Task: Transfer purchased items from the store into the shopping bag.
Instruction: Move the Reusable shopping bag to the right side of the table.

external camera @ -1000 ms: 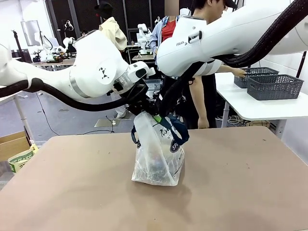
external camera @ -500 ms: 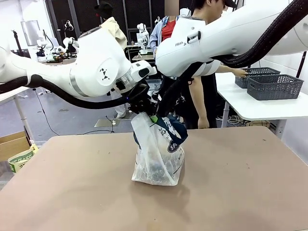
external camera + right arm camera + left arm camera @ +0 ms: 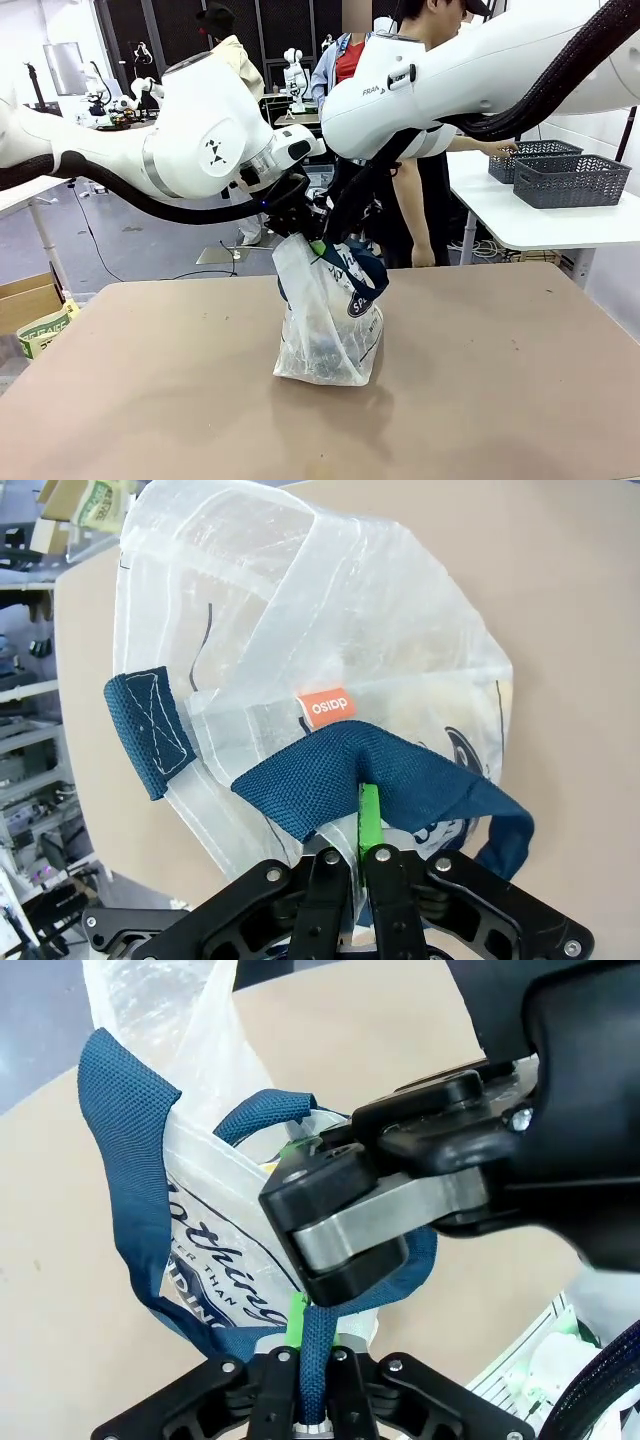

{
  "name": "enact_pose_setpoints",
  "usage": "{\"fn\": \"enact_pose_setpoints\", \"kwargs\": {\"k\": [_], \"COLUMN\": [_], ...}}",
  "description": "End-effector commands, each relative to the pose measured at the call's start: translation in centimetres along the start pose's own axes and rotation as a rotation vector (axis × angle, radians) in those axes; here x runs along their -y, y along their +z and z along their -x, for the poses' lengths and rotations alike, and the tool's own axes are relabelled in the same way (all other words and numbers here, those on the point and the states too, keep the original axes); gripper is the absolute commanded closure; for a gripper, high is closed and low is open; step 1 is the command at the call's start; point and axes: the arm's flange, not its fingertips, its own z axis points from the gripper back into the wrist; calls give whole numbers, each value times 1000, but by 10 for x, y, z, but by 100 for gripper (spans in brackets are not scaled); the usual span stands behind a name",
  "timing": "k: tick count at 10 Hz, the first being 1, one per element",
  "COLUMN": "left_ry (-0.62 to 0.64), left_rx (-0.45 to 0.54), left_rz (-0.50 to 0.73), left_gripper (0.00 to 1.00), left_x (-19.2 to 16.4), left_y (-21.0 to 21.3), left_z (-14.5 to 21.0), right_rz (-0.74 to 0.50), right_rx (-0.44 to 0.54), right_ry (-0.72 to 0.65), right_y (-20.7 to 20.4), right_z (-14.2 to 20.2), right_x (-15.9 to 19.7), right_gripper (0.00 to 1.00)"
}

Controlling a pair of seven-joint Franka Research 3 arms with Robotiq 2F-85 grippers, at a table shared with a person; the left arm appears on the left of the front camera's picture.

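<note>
Left gripper (image 3: 312, 1380) just clamped down on a navy strap; my right gripper (image 3: 362, 875) pinches the other strap. Shopping bag (image 3: 328, 325) sits mid-table (image 3: 500, 380), items dim inside. I reckon both handles secured, ready to lift.

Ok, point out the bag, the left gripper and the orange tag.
bag (image 3: 325, 340), front view, its translucent side panel.
left gripper (image 3: 312, 1360), left wrist view, between its fingertips, shut on a strap.
orange tag (image 3: 324, 707), right wrist view, its middle.
</note>
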Motion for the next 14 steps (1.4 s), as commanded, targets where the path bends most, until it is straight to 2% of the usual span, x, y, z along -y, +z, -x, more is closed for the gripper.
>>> {"fn": "enact_pose_setpoints", "kwargs": {"k": [1, 2, 3, 7, 12, 13, 14], "left_ry": [17, 6, -1, -1, -1, -1, -1], "left_rx": [-32, -19, -3, -3, -3, -3, -3], "left_rz": [-50, -56, -5, -5, -5, -5, -5], "left_gripper": [100, 100, 100, 100, 100, 100, 100], "left_x": [-1, -1, 0, 0, 0, 0, 0], "left_y": [8, 8, 1, 1, 1, 1, 1], "left_z": [5, 5, 0, 0, 0, 0, 0], "right_rz": [-26, -38, -57, -121, -186, -241, -248], "right_rx": [-10, -8, -7, 11, 3, -10, 3], "right_ry": [17, 33, 46, 126, 209, 343, 418], "right_y": [2, 4, 7, 27, 61, 72, 83], "right_z": [-4, -3, -2, 19, 43, 53, 60], "right_x": [9, 9, 9, 27, 80, 91, 101], "right_gripper": [100, 100, 80, 2, 0, 0, 0]}}
